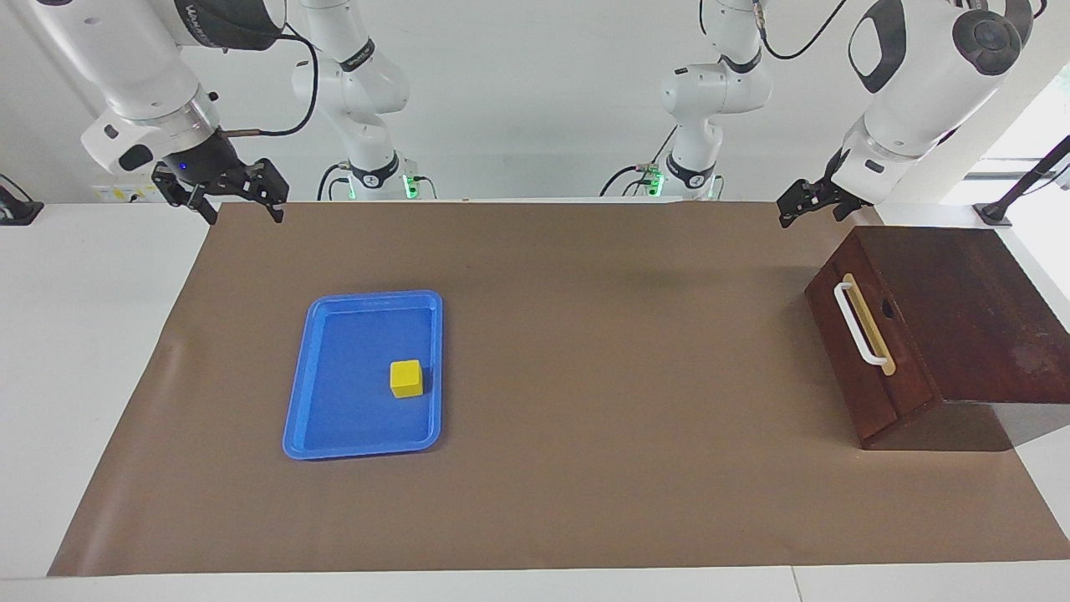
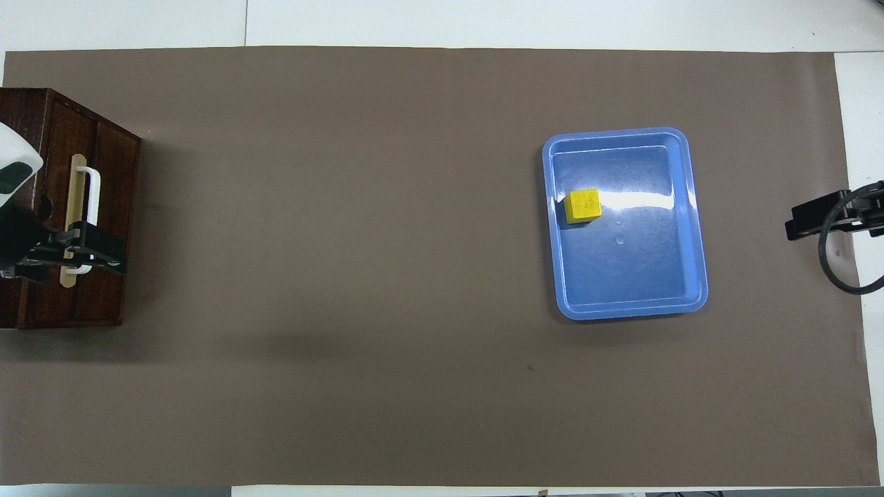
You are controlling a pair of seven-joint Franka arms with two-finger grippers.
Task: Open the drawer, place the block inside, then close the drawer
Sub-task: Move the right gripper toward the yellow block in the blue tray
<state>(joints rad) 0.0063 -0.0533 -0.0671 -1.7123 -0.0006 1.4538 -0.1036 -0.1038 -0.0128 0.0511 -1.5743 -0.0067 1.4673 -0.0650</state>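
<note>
The drawer [image 1: 865,380] is shut in the dark reddish-brown box [image 1: 970,318] at the left arm's end of the table, its white bar handle [image 1: 858,324] facing the table's middle. It also shows in the overhead view [image 2: 114,186]. The yellow block [image 1: 406,378] [image 2: 582,206] lies in a blue tray [image 1: 334,418] [image 2: 642,276] toward the right arm's end. My left gripper [image 1: 807,207] [image 2: 93,252] hangs in the air over the box's corner nearest the robots, touching nothing. My right gripper [image 1: 241,209] [image 2: 794,224] is open and empty, up over the mat's edge at the right arm's end.
A brown mat [image 1: 585,334] covers most of the white table [image 1: 84,334]. The box stands square on the mat's edge. Nothing else lies between the tray and the box.
</note>
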